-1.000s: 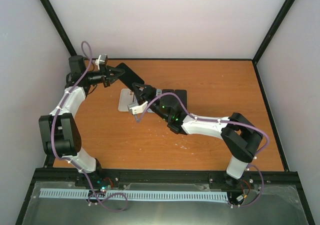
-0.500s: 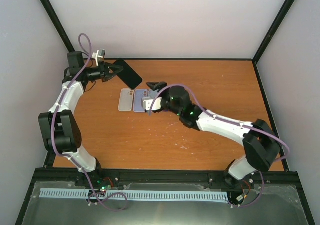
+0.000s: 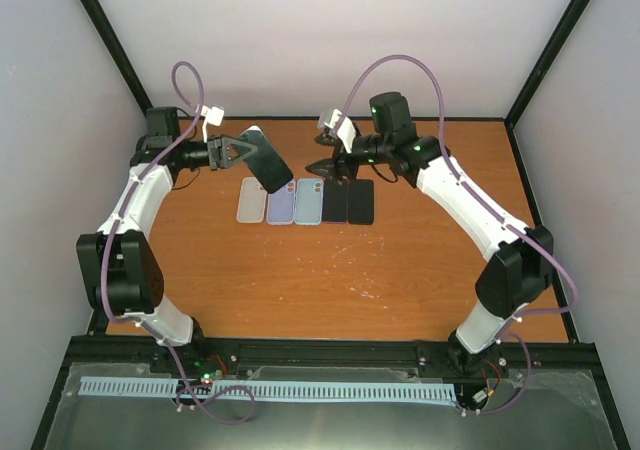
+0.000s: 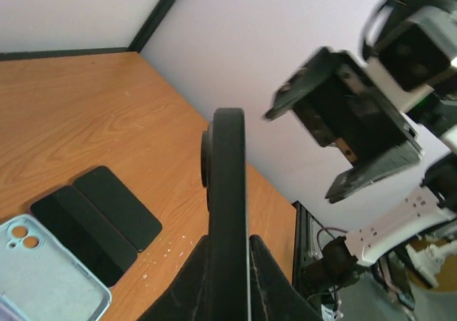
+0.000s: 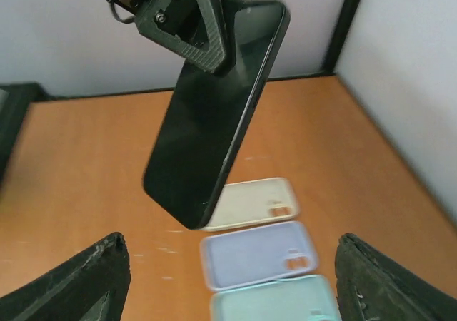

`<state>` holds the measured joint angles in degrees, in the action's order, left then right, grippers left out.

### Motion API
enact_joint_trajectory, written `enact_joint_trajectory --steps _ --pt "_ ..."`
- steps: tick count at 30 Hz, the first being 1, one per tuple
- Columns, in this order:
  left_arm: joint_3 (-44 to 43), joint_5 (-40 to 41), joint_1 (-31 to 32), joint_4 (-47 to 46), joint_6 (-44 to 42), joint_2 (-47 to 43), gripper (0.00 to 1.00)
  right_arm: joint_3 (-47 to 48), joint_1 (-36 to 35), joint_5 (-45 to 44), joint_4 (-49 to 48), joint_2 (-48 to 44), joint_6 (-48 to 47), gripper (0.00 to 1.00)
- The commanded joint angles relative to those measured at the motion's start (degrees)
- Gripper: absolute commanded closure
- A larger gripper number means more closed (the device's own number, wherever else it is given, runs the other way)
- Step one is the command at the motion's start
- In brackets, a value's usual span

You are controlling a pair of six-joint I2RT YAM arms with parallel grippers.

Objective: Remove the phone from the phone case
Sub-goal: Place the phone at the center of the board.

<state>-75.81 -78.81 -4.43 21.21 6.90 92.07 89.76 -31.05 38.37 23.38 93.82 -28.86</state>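
Phone: aloft, upper left of top view, pinched at one end between left fingers. Right fingers spread, empty. Probably stiff, light, slick, breakable; takes hold best across long edges.

Soft, even light fills every view, and it is bright. The wooden table has only pale shadows under the arms. In the left wrist view the right gripper looks smeared. In the right wrist view the phone shines a little, and the near fingers are fuzzy.
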Motion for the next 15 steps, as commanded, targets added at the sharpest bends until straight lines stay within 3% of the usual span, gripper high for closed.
enact_joint_trajectory --steps 1,9,15 --pt "-2.5 -3.8 2.5 0.8 -9.3 -3.5 0.99 5.1 1.1 16.1 11.9 4.6 13.3 0.24" --pt "-4.2 -3.4 8.1 1.0 -14.2 -4.6 0.99 7.7 1.1 20.4 12.2 8.0 17.3 0.29" --pt "-4.4 -2.5 11.2 -0.8 -13.4 -4.4 0.99 8.4 1.0 22.4 11.2 9.3 19.0 0.44"
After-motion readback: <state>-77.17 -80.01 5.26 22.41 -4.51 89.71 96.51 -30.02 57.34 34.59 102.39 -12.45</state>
